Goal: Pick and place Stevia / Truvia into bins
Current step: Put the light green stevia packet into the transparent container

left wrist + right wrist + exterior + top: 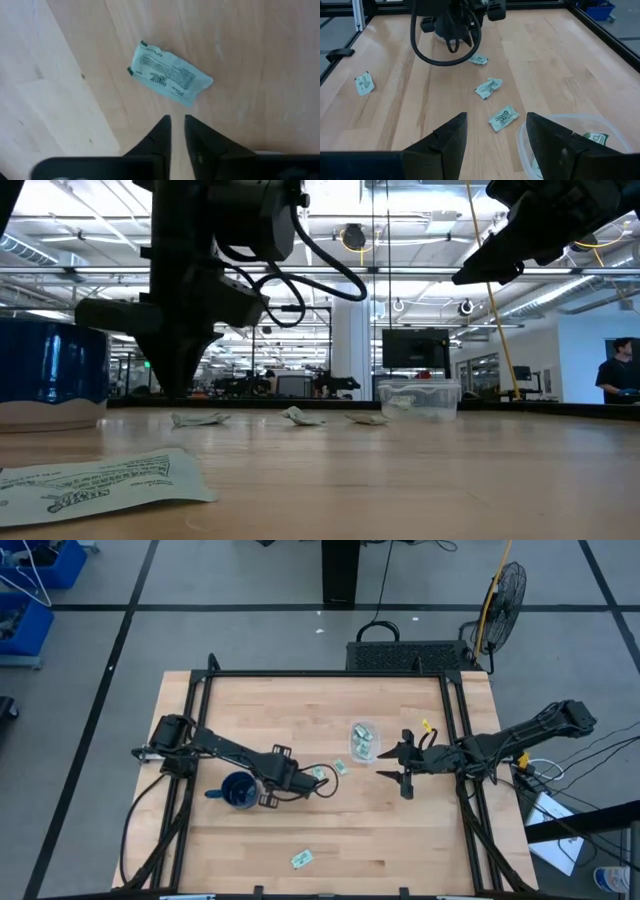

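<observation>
Two dark arms are working over a pale wooden counter point(400, 840) framed by black rails, with broad bare planks lying open toward its near and far edges. The left gripper point(300, 783) is hanging low beside a dark blue mug point(238, 791), its fingers point(162, 131) standing only a narrow slit apart and gripping nothing. A crumpled pale green and white Stevia packet point(170, 74) is lying flat on the wood just ahead of those fingertips, not touching them. In the high view this packet is hidden under the left arm.

The right gripper point(404, 765) is hovering above the counter right next to the clear bin point(363, 739), fingers about half open and empty. The bin, a rounded see-through plastic tub, is sitting near the counter's middle with several packets already inside point(596, 137).

More loose packets are lying scattered between the two arms: one point(503, 118) just beside the bin's wall, another point(488, 88) a little farther off, a third point(478, 59) near the left arm. A lone packet point(302, 859) is resting well apart toward the near edge, with open wood all around it.
</observation>
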`<action>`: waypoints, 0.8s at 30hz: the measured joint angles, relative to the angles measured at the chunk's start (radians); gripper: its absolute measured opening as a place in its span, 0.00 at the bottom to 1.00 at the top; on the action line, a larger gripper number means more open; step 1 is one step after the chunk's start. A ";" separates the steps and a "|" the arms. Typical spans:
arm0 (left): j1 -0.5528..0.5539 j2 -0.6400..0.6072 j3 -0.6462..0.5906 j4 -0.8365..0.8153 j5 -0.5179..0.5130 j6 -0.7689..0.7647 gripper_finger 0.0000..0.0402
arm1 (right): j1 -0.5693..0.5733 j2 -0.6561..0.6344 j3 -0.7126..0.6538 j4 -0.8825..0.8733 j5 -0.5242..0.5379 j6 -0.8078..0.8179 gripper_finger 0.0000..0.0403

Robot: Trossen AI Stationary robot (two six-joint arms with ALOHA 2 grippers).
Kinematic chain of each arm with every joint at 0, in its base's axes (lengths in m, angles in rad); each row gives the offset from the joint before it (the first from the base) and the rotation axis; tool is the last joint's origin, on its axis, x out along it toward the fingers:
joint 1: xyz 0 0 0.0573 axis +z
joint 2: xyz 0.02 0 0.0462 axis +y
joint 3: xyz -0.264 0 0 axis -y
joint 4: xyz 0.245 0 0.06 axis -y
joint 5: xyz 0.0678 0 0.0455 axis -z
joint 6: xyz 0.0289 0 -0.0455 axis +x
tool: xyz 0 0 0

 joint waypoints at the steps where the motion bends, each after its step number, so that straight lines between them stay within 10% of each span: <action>1: 0.001 0.000 0.000 0.005 -0.004 0.009 0.18 | 0.000 0.000 0.000 0.000 0.000 -0.001 0.49; 9: 0.060 0.000 0.000 0.104 -0.013 0.108 0.38 | 0.000 0.000 0.000 0.000 0.000 -0.003 0.49; 24: 0.197 0.006 -0.068 0.212 0.167 0.245 0.39 | 0.000 0.000 0.000 -0.021 0.001 -0.003 0.49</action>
